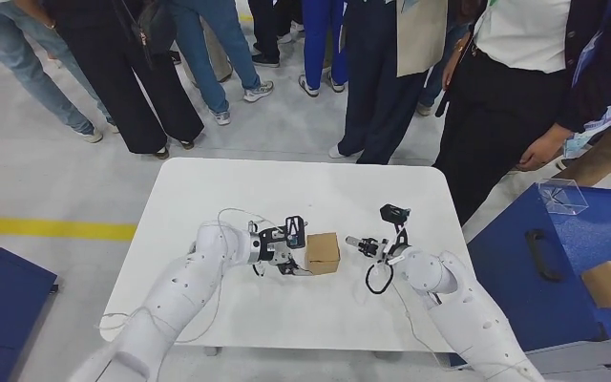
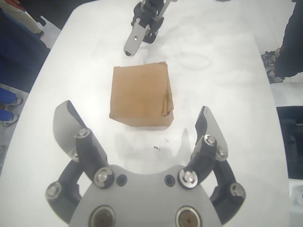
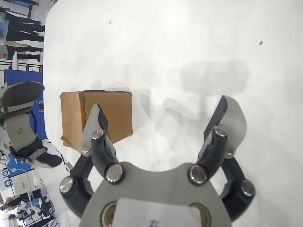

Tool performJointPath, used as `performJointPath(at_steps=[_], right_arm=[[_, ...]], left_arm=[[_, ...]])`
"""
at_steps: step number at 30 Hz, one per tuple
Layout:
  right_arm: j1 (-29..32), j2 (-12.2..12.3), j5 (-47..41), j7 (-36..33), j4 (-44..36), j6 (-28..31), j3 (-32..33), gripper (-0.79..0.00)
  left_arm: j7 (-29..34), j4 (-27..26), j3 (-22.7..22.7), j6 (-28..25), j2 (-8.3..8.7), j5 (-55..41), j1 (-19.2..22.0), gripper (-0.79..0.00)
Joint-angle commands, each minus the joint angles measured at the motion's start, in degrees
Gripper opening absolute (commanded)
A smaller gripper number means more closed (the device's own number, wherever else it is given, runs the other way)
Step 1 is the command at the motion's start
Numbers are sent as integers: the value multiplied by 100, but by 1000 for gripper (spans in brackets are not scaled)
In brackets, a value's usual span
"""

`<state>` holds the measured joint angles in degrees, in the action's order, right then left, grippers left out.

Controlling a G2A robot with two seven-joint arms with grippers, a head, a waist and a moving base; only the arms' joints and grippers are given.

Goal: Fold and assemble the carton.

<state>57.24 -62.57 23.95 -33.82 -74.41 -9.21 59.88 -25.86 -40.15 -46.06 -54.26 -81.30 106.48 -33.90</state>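
In the middle of the white table (image 1: 315, 191), the carton (image 1: 322, 253) is sitting as a closed, boxy block of matte brown cardboard. Its faces are lying flat and its corners are mostly square, though one side seam is showing a crumpled, slightly torn edge. The tabletop is looking smooth, with rounded corners and faint scuff rings. The left gripper (image 2: 136, 106) is hovering just beside the carton with its jaws spread wider than the box, gripping nothing. Its curved metal fingers (image 2: 64, 124), lined with black ribbed pads, are standing either side of the carton's near end, with bare table showing between them and the cardboard. From above the gripper may be brushing the box, though that is hard to tell. On the carton's other side, the right gripper (image 3: 161, 102) is hanging near the box but apart from it, its jaws likewise gaping wide over bare table and holding nothing.
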Motion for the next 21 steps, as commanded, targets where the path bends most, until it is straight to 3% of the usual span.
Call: performJointPath(at_steps=[1, 8, 21], right_arm=[[-30, -23, 54, -3, 9, 41, -69, 0], [-82, -91, 205, -3, -9, 103, -228, 0], [-195, -169, 264, -2, 102, 125, -206, 0]], left_arm=[[-149, 403, 141, 79, -105, -109, 137, 0], [-712, 1186, 523, 98, -387, -235, 478, 0], [-937, 1892, 893, 306, -729, -312, 779, 0]])
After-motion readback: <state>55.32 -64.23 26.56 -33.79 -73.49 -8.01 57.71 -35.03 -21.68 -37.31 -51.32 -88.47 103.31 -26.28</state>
